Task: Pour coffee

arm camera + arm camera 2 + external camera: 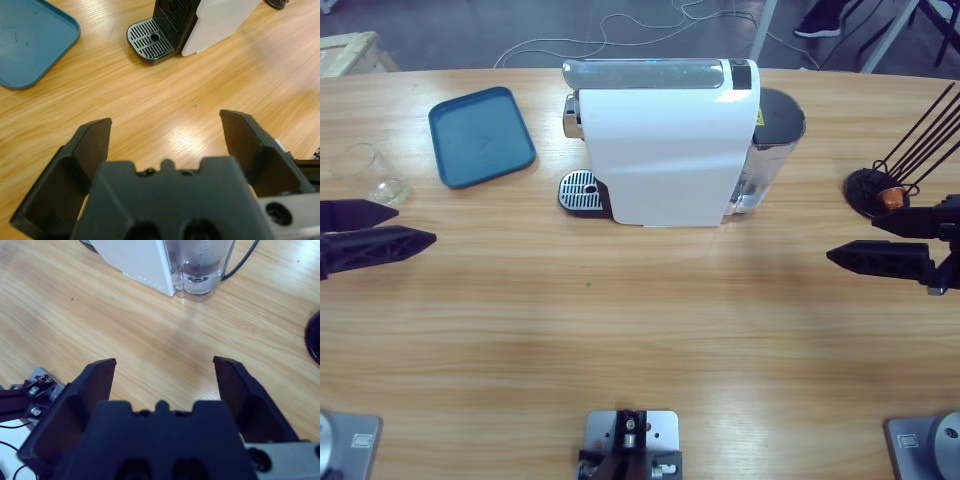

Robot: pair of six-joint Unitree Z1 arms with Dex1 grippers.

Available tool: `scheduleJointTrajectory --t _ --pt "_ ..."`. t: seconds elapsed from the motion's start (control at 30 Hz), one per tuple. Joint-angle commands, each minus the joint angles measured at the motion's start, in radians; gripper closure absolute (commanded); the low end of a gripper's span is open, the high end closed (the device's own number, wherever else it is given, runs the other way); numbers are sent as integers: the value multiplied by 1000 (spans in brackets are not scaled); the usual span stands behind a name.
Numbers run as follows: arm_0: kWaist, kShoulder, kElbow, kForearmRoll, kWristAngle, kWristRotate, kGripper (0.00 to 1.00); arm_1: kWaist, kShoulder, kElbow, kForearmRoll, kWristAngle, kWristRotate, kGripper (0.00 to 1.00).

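Both arms hover over the wooden table (640,330), left gripper (405,226) and right gripper (855,240) spread wide, holding nothing, flanking the white coffee machine (665,150); a glass (370,172) stands beside the blue tray (480,135).

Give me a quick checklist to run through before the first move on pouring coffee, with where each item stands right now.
1. Left pincer open and holding nothing: ok.
2. Right pincer open and holding nothing: ok.
3. Glass within easy reach of the left pincer, on the table near it: ok, and it stands upright.
4. Drip grate of the coffee machine free to take a glass: ok, nothing on it.
5. Orange capsule ready in its black holder beside the right pincer: ok.
6. Water in the machine's tank: cannot tell the level.
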State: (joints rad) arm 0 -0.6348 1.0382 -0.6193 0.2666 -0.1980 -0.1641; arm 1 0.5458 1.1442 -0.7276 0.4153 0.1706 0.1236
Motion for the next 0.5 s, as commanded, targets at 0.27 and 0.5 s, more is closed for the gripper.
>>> scheduleJointTrajectory --t 0.27,0.5 --pt "-8 45 3 -9 -37 -15 61 -4 8 27 -7 -17 13 24" --pt "103 179 -308 -81 -354 -358 213 -4 16 24 -7 -16 11 27"
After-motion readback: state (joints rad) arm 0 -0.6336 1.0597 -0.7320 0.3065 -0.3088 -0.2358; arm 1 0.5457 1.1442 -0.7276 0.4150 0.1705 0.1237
